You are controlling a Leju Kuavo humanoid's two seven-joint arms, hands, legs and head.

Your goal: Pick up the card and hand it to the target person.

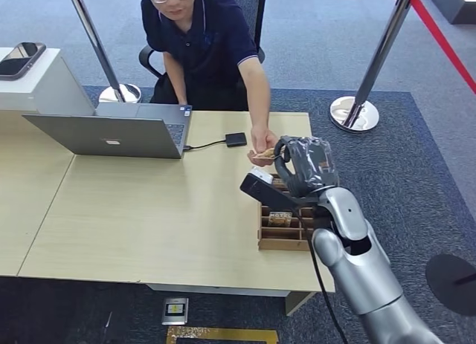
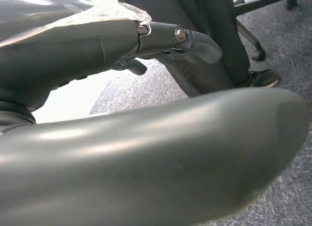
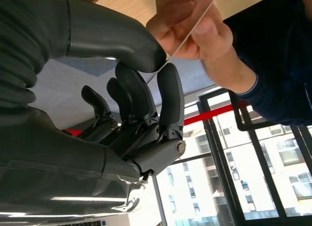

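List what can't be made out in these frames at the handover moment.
- Card: right wrist view shows it edge-on, so its face is unreadable; in the head view the right hand and the person's hand hide most of it.
- Wooden box: the right arm covers part, contents too small.
- Left hand: blurred and too close; what the fingers do is unclear.

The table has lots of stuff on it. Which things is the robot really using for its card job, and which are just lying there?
Part of the job:
- card, pinched by the right hand
- person's hand taking it
- wooden card box

Just lying about:
- laptop
- small black device with its cable
- phone on the white stand
- barrier posts
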